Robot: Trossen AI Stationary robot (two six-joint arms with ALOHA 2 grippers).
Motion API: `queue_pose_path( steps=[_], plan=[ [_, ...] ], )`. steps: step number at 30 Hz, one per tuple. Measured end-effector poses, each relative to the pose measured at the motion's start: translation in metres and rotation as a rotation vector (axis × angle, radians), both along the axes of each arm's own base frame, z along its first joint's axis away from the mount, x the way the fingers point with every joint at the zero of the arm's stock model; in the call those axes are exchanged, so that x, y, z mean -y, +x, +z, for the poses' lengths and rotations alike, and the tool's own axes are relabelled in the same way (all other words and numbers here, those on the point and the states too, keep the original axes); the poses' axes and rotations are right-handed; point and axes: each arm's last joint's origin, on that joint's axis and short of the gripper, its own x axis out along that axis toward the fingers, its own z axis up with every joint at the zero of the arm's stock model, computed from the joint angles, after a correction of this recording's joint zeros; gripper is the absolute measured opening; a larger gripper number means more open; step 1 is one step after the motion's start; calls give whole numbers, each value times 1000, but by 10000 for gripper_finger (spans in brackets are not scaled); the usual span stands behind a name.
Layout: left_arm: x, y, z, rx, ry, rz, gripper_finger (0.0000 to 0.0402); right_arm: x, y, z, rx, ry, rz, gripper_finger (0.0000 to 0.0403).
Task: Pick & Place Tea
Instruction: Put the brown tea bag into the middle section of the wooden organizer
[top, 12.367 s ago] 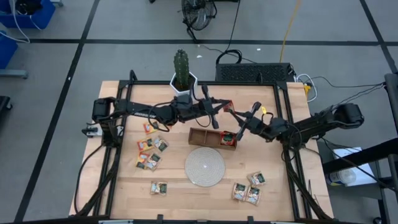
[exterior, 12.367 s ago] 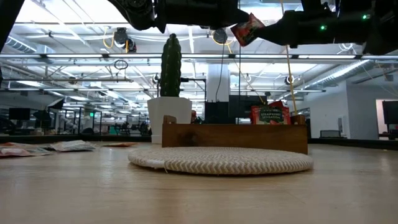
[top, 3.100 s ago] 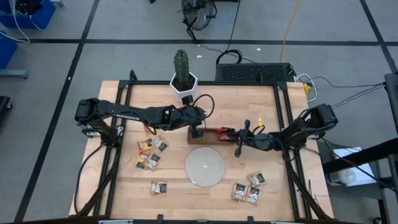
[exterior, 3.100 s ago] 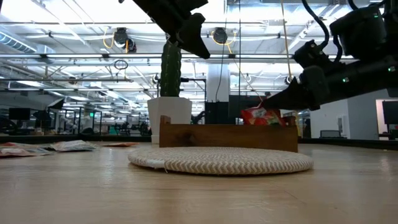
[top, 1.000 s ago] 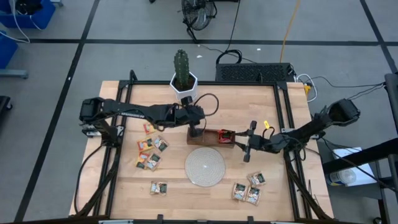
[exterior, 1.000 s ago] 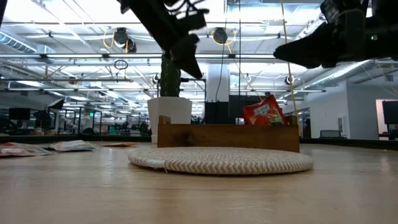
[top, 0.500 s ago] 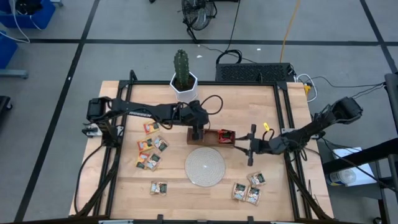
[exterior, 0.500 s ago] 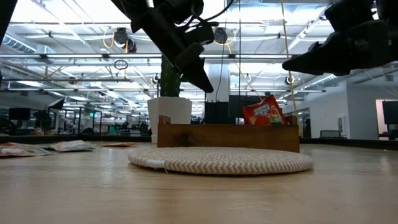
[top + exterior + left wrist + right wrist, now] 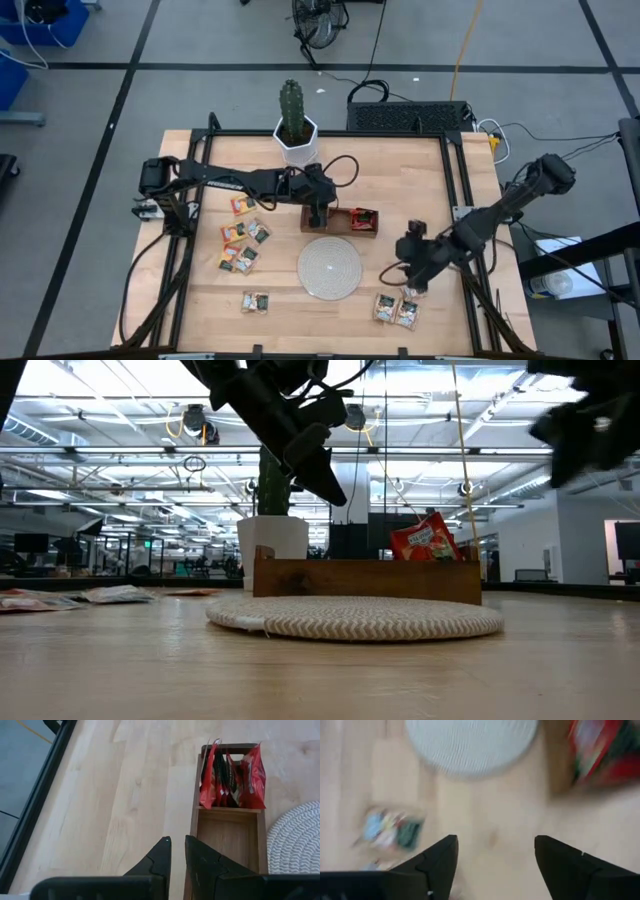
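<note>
While the left gripper (image 9: 318, 217) hangs over the left end of the brown three-compartment wooden tray (image 9: 341, 219), its two dark fingers (image 9: 159, 857) stand nearly together with only a thin slit between them and nothing caught there. From that arm's wrist camera the tray's far compartment is packed with upright red tea-bag sachets (image 9: 233, 776), and the compartment next to it shows bare wood. At table height one red sachet (image 9: 427, 537) leans up above the tray's rim at the tray's right end.

Over on the other side, the right gripper (image 9: 410, 252) hovers above bare tabletop, to the right of the round pale woven disc (image 9: 329, 268) and just above the small cluster of green and tan sachets (image 9: 396, 308) lying flat near the table's front edge. Its fingers (image 9: 435, 861) are spread wide apart and hold nothing; its own camera is blurred, but the woven disc and a loose sachet can be made out below it.

More loose sachets (image 9: 243, 245) in red, green and orange-yellow lie scattered on the light wooden table (image 9: 400, 170) left of the disc, well apart from the tray, and one sachet (image 9: 256, 300) sits alone nearer the front edge. The disc lies just in front of the tray, with nothing on it.

Behind the tray stands a green cactus in a white pot (image 9: 293, 122) at the table's back edge.
</note>
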Motion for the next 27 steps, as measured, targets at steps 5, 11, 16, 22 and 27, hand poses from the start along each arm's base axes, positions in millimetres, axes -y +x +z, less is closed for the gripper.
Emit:
queue_pose_path(
  steps=[5,11,16,22,27],
  plan=[
    [0,0,0,1,-6,5,63,-18,-4,-20,-271,210,-137,248],
    [0,0,0,2,-6,5,63,-25,-9,-41,-416,382,-384,241],
    [2,0,0,2,-4,-3,63,-37,-4,-50,-332,557,-376,243],
    [3,0,0,2,-5,-9,63,-54,-3,-50,-302,776,-302,234],
    [3,0,0,3,-5,-9,63,-49,-20,-67,-437,705,-410,215]
  ],
)
